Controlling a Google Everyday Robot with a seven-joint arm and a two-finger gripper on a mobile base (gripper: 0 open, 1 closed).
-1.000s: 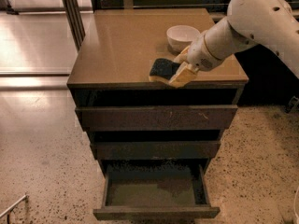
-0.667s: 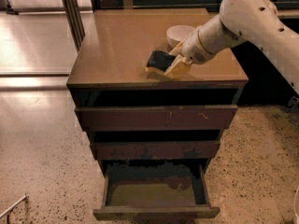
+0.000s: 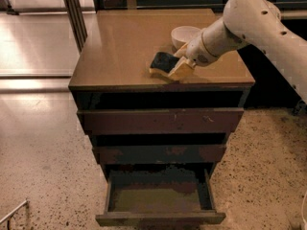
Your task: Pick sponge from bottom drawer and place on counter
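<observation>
Near the front edge of the counter (image 3: 120,47), my gripper (image 3: 181,67) clasps the tilted sponge (image 3: 162,62) just before the white bowl (image 3: 184,33); I would lower it flat, clear of the edge, before releasing.

White bowl (image 3: 186,34), upright at far right, just behind the gripper (image 3: 178,67), which sits low over the near right of the cabinet top. Top drawer (image 3: 160,121) and middle drawer (image 3: 160,154), both dark brown and shallow, each have a dark gap above the front. Speckled floor (image 3: 43,176) lies near and to both sides, with glossy pale floor (image 3: 33,37) and a dark metal post (image 3: 74,13) at far left.
</observation>
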